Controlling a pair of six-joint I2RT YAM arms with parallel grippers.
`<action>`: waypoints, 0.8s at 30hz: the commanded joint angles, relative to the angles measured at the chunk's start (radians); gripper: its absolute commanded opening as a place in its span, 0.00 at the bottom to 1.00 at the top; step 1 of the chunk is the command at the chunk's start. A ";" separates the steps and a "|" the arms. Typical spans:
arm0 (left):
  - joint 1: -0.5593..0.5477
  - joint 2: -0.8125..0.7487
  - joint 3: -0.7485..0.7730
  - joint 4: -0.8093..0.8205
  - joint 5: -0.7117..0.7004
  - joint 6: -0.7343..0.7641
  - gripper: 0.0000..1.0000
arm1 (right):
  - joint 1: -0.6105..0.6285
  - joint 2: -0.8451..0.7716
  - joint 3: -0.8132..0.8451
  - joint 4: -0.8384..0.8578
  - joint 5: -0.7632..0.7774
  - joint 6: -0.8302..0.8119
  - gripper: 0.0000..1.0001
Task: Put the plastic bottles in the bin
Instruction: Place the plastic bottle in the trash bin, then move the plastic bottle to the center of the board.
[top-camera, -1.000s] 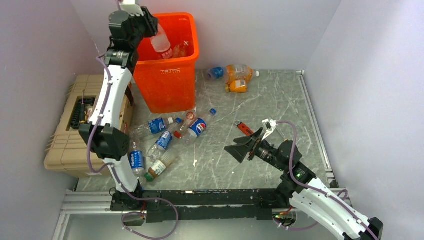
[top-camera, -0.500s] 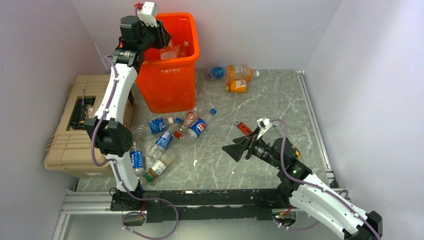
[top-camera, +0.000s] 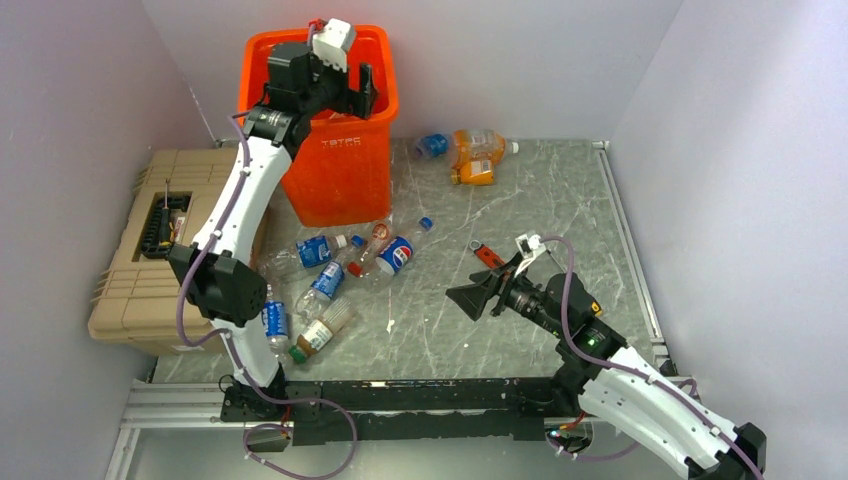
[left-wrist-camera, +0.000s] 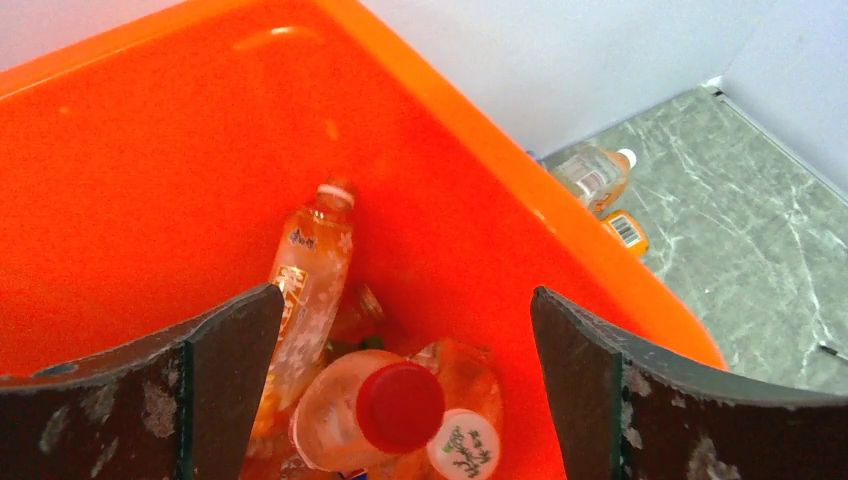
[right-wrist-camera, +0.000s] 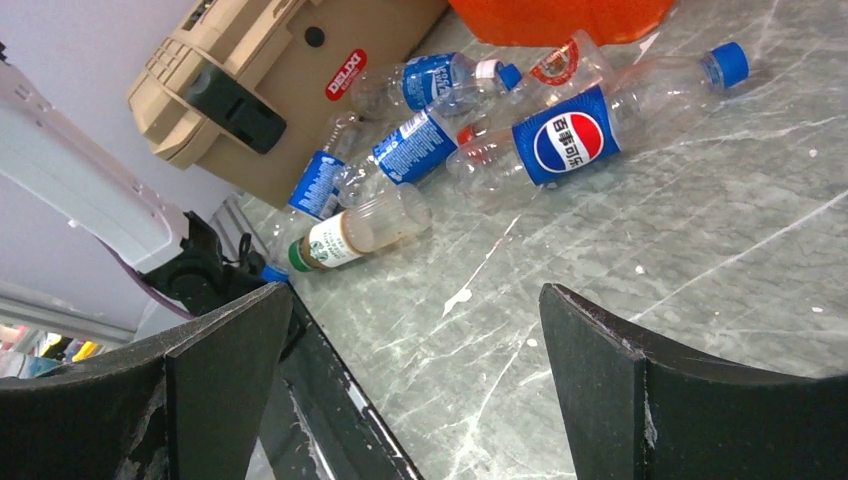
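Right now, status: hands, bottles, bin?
Left hand open over bin, empty. Right hand open, empty, over table. Bottles in bin; loose bottles on table. Wrench near right hand.

Left arm (top-camera: 232, 200), right arm (top-camera: 655, 412): white shell links, black joint housings, thin purple cables (top-camera: 568, 285) looped outside. Left end effector (left-wrist-camera: 405, 350), right end effector (right-wrist-camera: 415, 380): dark grey curved fingers, edges scuffed pale.

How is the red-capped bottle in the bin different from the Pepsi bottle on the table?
The red-capped bottle leans in the orange bin, cap up; the Pepsi bottle lies sideways on the table. The red-capped bottle looks orange; the Pepsi bottle is clear, blue-labelled. Both are capped plastic.
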 joint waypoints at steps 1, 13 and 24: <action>-0.005 -0.084 0.021 0.016 -0.078 0.016 0.99 | 0.003 -0.017 0.062 -0.017 0.027 -0.036 1.00; -0.030 -0.536 -0.192 0.269 -0.024 -0.204 0.99 | 0.001 -0.066 0.099 -0.083 0.301 0.032 1.00; -0.092 -0.849 -0.700 -0.107 0.272 -0.062 1.00 | 0.000 0.090 0.177 -0.159 0.711 0.116 1.00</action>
